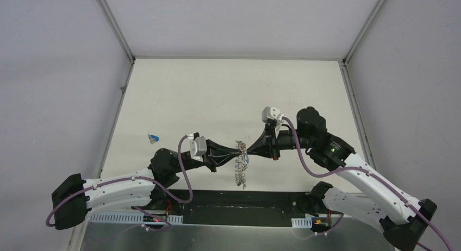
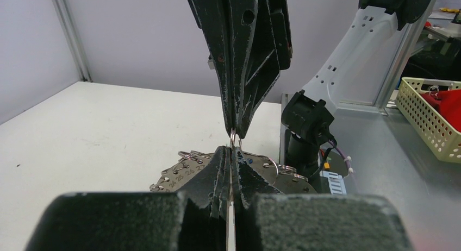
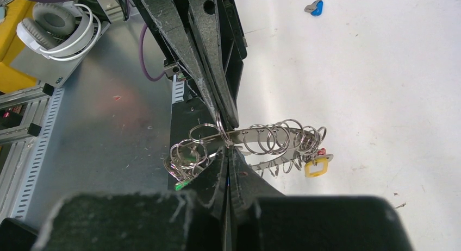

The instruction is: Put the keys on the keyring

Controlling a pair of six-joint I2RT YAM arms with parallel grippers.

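Observation:
The keyring [image 1: 241, 172], a silvery band edged with wire loops, hangs in the air above the table's near edge. It also shows in the right wrist view, keyring [image 3: 272, 136]. My left gripper [image 1: 238, 149] and right gripper [image 1: 248, 150] meet tip to tip at its top. Both are shut, each pinching the ring at a small wire loop [image 2: 234, 137]. Keys with a yellow tag [image 3: 317, 167], a red tag [image 3: 322, 151] and a green tag [image 3: 182, 183] dangle from the loops. One blue key [image 1: 154, 137] lies on the table to the left.
A grey metal shelf [image 1: 217, 229] runs along the near edge below the ring. Off the table stand a cream basket [image 2: 429, 120] with red items and white headphones [image 3: 57, 25]. The right arm's base [image 2: 307, 126] is close behind the ring.

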